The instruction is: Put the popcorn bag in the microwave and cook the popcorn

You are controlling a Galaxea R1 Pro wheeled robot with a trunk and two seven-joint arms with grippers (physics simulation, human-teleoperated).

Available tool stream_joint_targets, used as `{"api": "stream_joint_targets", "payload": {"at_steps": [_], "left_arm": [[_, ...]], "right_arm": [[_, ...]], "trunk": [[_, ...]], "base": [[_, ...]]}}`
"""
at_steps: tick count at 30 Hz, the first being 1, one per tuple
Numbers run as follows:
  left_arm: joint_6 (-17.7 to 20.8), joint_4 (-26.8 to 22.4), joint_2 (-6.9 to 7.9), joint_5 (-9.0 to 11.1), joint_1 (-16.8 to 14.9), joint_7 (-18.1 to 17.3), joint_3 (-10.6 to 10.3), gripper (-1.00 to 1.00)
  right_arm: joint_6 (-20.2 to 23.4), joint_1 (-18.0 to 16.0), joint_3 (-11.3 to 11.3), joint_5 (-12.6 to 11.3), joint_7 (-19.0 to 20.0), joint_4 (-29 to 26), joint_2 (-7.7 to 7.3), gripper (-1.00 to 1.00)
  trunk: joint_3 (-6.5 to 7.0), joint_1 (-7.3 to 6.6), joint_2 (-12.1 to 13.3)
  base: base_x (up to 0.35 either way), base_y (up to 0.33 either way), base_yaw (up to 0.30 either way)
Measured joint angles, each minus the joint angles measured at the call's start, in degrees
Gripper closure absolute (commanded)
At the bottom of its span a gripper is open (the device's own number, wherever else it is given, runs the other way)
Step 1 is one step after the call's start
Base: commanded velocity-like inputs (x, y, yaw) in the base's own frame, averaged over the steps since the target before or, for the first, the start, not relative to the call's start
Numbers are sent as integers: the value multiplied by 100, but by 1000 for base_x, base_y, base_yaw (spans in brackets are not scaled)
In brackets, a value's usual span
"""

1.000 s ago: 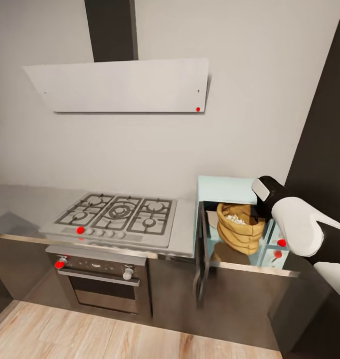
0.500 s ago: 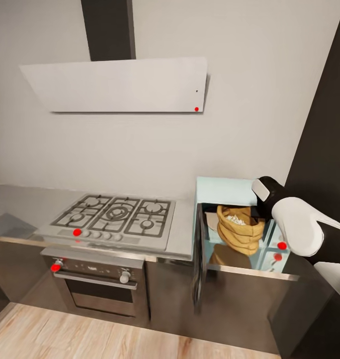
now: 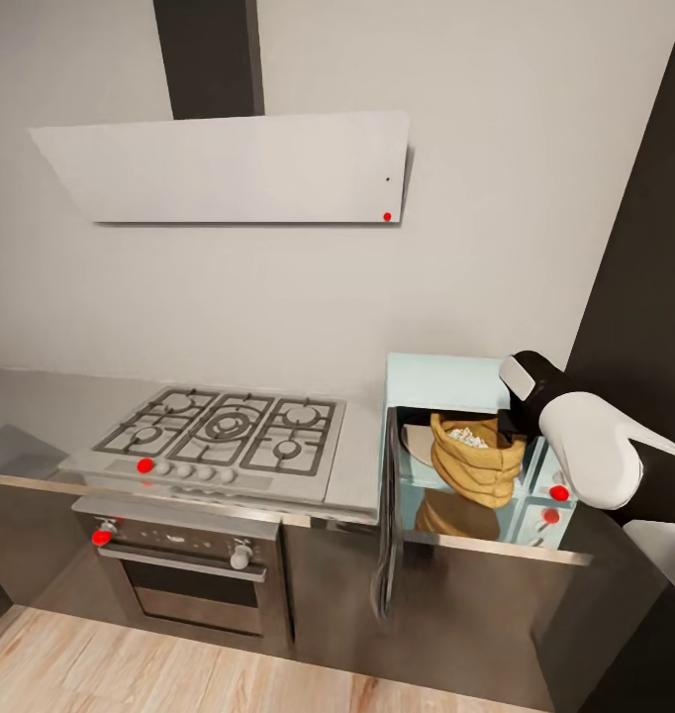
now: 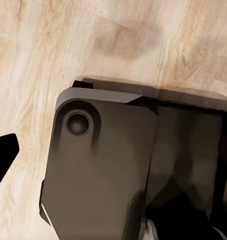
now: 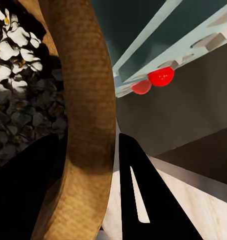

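Right gripper [image 5: 88,190] was clamped on the popcorn bag's [image 3: 476,458] rolled rim: in the right wrist view one dark finger sat inside the bag mouth, the other outside, rim wall pinched between them. The bag stood upright, long axis vertical, inside the open microwave [image 3: 446,381] cavity, door [image 3: 387,525] swung out toward the robot. The right arm reached it from the bag's right side, over the knob panel; one red knob and its reflection showed just past the rim. Likely next move: release, then retreat outward without dragging the bag.

Bag was tan, crumpled, with ringed folds. The popcorn [image 5: 11,35] inside was whitish on top, darker below.

The left gripper's state couldn't be told; left wrist view showed the dark robot base [image 4: 103,170] over wood floor [image 4: 38,60].
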Motion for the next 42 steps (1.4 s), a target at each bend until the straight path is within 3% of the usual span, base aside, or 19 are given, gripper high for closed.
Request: {"api": "stream_joint_targets", "payload": {"at_steps": [35,36,37,42], "left_arm": [[-3,0,14,0,2,-12,-10,-100],[-2,0,15,0,2,-8,-7,-100],[-3,1,15,0,2,-8,-6,-100],[-3,-2,14,0,3,-10,-2,-100]], "right_arm": [[12,1,8,40,6,37,-1,100],[12,1,8,40,6,37,-1,-100],[17,-4,91,136,-2,-237,-3,-100],[21,1,86,130,-31,-230,-1,-100]], "trunk": [[0,0,0],[0,0,0],[2,-1,-3],[0,-2,-5]], "base": [[62,0,0],[0,0,0],[0,0,0],[0,0,0]]}}
